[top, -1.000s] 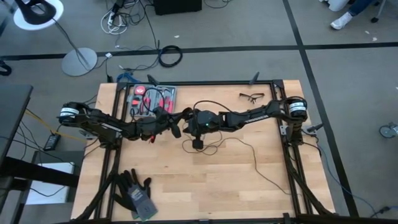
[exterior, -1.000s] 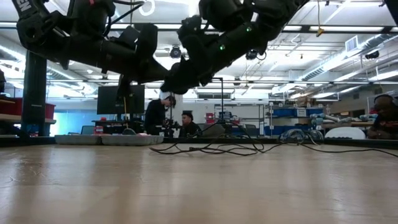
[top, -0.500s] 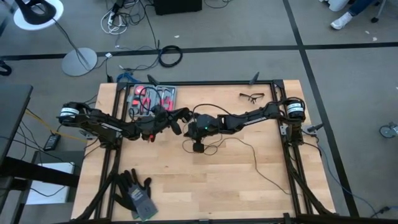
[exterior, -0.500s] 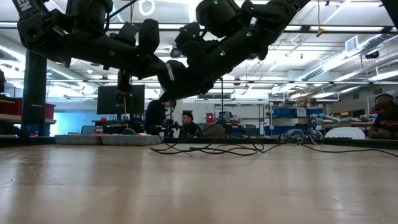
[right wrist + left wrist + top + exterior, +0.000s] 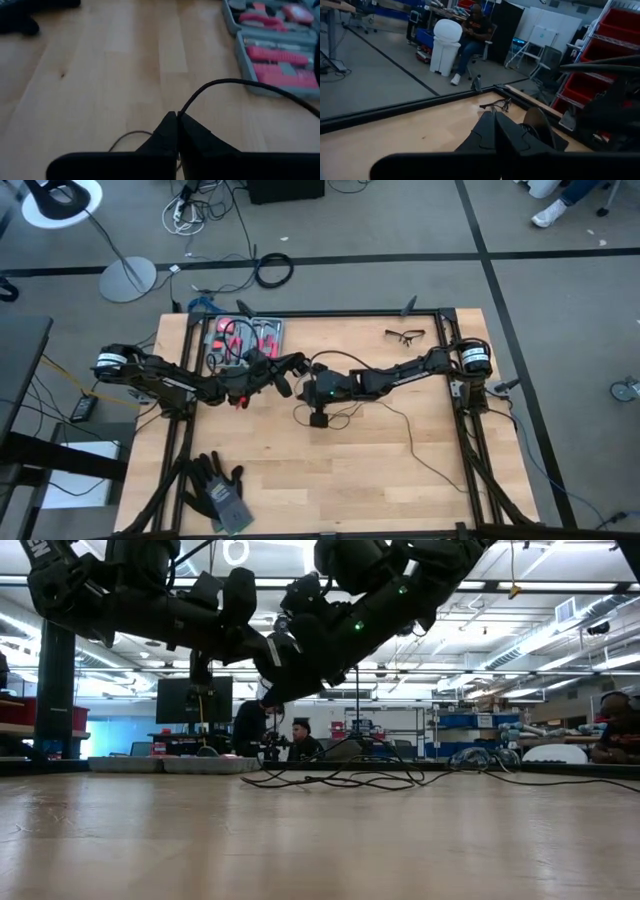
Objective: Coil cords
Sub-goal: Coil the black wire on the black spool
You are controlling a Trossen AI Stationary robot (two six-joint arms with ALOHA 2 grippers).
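Note:
The thin black cord (image 5: 400, 418) lies in loose curves on the wooden table. The low view shows the cord (image 5: 340, 780) as a flat tangle. My right gripper (image 5: 312, 372) hangs above the table's middle, shut on a stretch of the cord (image 5: 220, 82). My left gripper (image 5: 297, 363) hovers just left of it, shut. The left wrist view shows nothing between the left gripper's (image 5: 495, 122) fingers. Both grippers are well above the table in the low view. My right gripper pinches the cord (image 5: 183, 113) between its two shut fingers, at their free ends. The fingers slant down toward the table's left. From the fingertips the cord rises and arcs away slack, clear of the wood; the rest of it lies on the table.
A grey tool case (image 5: 243, 340) with red tools sits at the far left. Safety glasses (image 5: 404, 335) lie at the far right and dark gloves (image 5: 218, 490) at the near left corner. People sit in the room beyond the table (image 5: 300, 745).
My left gripper has turned a little, its fingers swinging toward the table's far edge. My right gripper has tipped slightly toward the left gripper, still shut on the cord. The cord on the table has stayed where it was.

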